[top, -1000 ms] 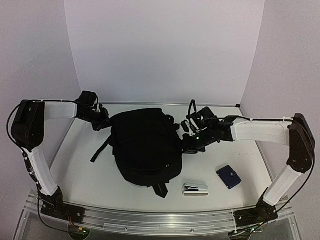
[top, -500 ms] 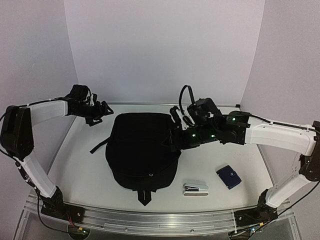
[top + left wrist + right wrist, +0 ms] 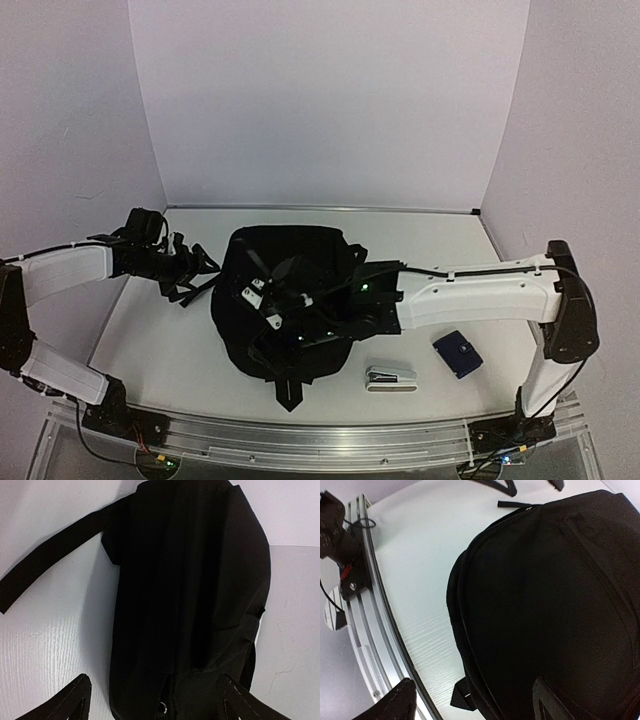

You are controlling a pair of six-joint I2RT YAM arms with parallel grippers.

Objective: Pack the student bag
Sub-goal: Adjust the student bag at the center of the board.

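Observation:
The student bag (image 3: 300, 335) is a large black backpack lying flat in the middle of the table, with one strap (image 3: 45, 565) trailing off its left side. My left gripper (image 3: 197, 272) hovers at the bag's left edge, open, with the bag's fabric (image 3: 190, 580) and a small metal zipper ring (image 3: 162, 708) below the gap (image 3: 157, 706). Stretched across from the right, my right gripper (image 3: 268, 300) hangs open over the bag's front left part. Its view takes in the bag's zipper seam (image 3: 470, 645) and the bare table; nothing sits between its fingers (image 3: 475, 706).
A small white and grey stapler-like object (image 3: 390, 376) and a flat blue object (image 3: 457, 353) lie on the table right of the bag. The aluminium rail (image 3: 367, 625) runs along the near edge.
Both grippers, shut at the bag's sides a second ago, have opened. The bag has stayed in about the same place. The right arm has swung left over it; the left has drawn back toward the near left.

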